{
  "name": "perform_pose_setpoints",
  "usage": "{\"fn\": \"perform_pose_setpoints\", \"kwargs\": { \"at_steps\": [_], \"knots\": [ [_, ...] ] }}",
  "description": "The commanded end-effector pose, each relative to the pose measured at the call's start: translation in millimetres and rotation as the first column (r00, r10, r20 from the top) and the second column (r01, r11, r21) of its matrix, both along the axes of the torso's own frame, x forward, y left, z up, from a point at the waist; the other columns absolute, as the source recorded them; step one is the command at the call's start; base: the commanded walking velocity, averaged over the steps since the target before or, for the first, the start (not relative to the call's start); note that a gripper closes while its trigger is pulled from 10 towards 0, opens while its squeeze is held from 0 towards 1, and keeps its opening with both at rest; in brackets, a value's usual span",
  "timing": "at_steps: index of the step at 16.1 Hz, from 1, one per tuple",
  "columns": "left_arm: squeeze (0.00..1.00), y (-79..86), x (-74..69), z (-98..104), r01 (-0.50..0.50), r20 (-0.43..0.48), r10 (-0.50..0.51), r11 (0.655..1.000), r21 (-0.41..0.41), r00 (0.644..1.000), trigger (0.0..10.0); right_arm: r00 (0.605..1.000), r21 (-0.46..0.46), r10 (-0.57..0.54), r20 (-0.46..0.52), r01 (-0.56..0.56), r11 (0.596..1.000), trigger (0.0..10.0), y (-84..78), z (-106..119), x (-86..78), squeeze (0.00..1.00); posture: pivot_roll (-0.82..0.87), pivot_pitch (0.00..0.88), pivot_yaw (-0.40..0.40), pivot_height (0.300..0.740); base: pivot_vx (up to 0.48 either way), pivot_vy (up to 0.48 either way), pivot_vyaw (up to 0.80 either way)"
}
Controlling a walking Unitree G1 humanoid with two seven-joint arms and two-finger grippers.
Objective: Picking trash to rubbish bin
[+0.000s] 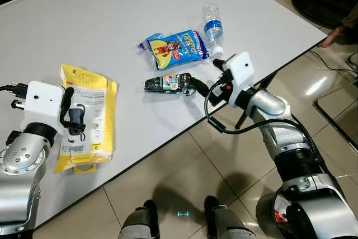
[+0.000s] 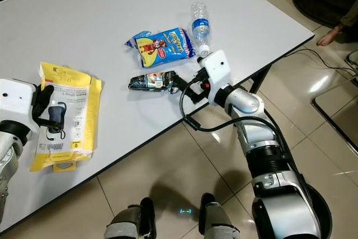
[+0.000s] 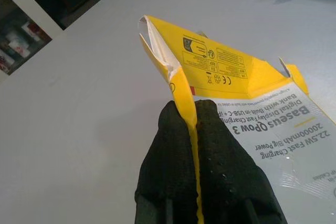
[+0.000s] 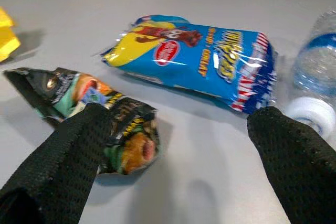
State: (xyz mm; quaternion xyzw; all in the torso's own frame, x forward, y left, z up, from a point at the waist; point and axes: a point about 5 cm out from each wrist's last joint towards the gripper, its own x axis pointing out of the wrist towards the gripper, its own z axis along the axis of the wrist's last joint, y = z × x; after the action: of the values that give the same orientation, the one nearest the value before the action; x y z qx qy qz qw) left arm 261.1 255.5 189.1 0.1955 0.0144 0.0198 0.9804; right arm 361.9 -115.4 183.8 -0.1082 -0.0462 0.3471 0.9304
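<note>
On the white table (image 1: pixel 112 9) lie a black snack wrapper (image 1: pixel 166 83), a blue snack bag (image 1: pixel 176 48) and a clear plastic bottle (image 1: pixel 213 29) beyond it. My right gripper (image 1: pixel 208 75) is open at the table's near edge. One of its fingers (image 4: pixel 68 150) rests against the wrapper's end and the other is by the bottle cap (image 4: pixel 310 116). At the near left, my left gripper (image 3: pixel 191 145) is shut on the edge of a flat yellow package (image 1: pixel 89 110), which lies on the table.
The table edge runs diagonally, just under my right arm. Past it is tiled floor with a black cable (image 1: pixel 330 65) at the right. A person's bare foot is on the floor past the table's far right corner. My feet (image 1: pixel 212 216) stand below.
</note>
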Motion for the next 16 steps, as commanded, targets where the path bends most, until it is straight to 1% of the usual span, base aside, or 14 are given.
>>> {"fn": "perform_pose_setpoints", "kwargs": {
  "at_steps": [1, 2, 3, 4, 5, 8, 10, 16],
  "knots": [
    [0.00, 2.0, -1.9, -5.2, -0.012, -0.023, 0.011, 1.000, -0.010, 1.000, 1.1, 0.999, -0.033, 0.040, 0.026, -0.039, 0.999, 10.0, 6.9, 2.5, -2.2, 1.00, 0.04, 0.281, 0.050, 0.740, 0.000, 0.000, 0.00],
    [0.00, 1.9, -2.0, -5.2, -0.012, -0.023, 0.012, 1.000, -0.011, 1.000, 1.3, 0.998, -0.051, 0.051, 0.029, -0.049, 0.997, 10.0, 8.4, 1.6, -2.8, 1.00, 0.04, 0.281, 0.049, 0.740, 0.000, 0.000, 0.00],
    [0.00, 1.8, -2.1, -5.2, -0.012, -0.021, 0.012, 1.000, -0.011, 1.000, 1.4, 0.996, -0.118, 0.076, 0.046, -0.070, 0.990, 10.0, 11.7, -1.7, -4.2, 1.00, 0.04, 0.281, 0.049, 0.740, 0.000, 0.000, 0.00],
    [0.00, 1.6, -2.2, -5.1, -0.012, -0.020, 0.012, 1.000, -0.011, 1.000, 1.5, 0.994, -0.159, 0.098, 0.052, -0.089, 0.983, 10.0, 14.2, -4.4, -5.2, 0.58, 0.04, 0.283, 0.049, 0.740, 0.000, 0.000, 0.00],
    [0.00, 1.2, -2.1, -5.3, -0.012, -0.020, 0.011, 1.000, -0.011, 1.000, 1.6, 0.990, -0.177, 0.131, 0.046, -0.121, 0.977, 10.0, 17.8, -6.8, -6.8, 0.00, 0.04, 0.284, 0.049, 0.740, 0.000, 0.000, 0.00],
    [0.00, -0.2, -1.2, -5.7, -0.010, -0.018, 0.010, 1.000, -0.014, 1.000, 1.7, 0.985, -0.236, 0.163, 0.060, -0.145, 0.961, 10.0, 24.0, -12.0, -8.1, 0.00, 0.04, 0.288, 0.046, 0.740, 0.000, 0.000, 0.00],
    [0.00, -1.4, -1.6, -6.6, -0.009, -0.016, 0.009, 1.000, -0.014, 1.000, 1.8, 0.979, -0.298, 0.181, 0.099, -0.144, 0.944, 10.0, 28.7, -14.5, -8.6, 0.00, 0.04, 0.288, 0.046, 0.740, 0.000, 0.000, 0.00],
    [0.00, -1.2, -2.6, -5.9, -0.012, -0.013, 0.012, 1.000, -0.015, 1.000, 1.7, 0.974, -0.309, 0.159, 0.159, -0.104, 0.945, 10.0, 33.0, -7.2, -0.2, 0.00, 0.04, 0.295, 0.046, 0.740, 0.000, 0.000, 0.00]
  ]
}}
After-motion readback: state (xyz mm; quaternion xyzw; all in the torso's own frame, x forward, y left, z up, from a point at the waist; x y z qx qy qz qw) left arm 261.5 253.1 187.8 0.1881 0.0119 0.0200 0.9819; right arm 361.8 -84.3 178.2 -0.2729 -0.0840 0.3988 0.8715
